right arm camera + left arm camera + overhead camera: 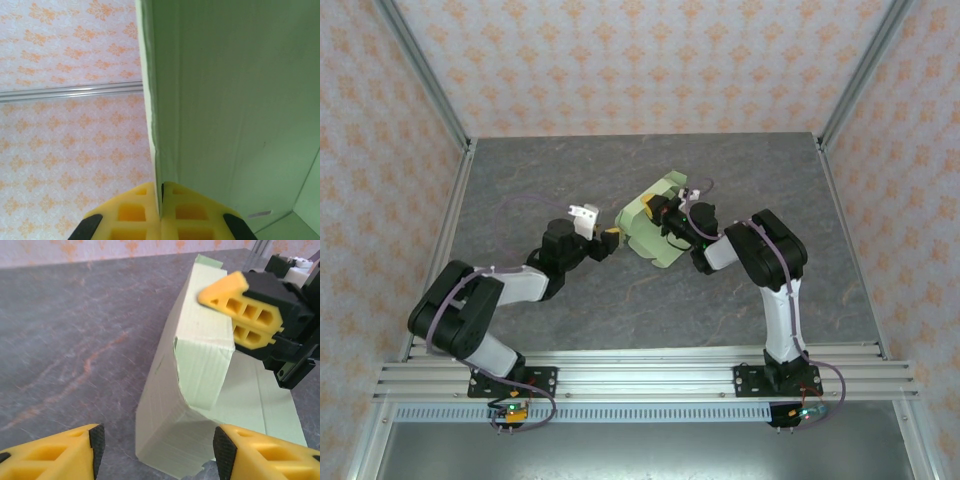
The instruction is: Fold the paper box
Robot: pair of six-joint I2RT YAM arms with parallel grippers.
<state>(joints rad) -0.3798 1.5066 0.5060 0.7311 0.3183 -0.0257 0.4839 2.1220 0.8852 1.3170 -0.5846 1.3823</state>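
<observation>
Closest to its wrist lens, the right gripper (161, 192) is pinched fully closed on a thin upright wall of the paper box (225, 100), with the card edge clamped between its two yellow fingers. We note the left gripper (160, 447) partly open and holding nothing, the box's near corner lying between its spread fingers. From above, the box sits partly folded mid-way across the table (620, 310), between the two grippers.

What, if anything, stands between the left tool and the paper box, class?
Nothing visible does. The open left tool faces the near corner of the box directly, with bare table to its left. The right tool is shut on a panel farther back, out of that path.
</observation>
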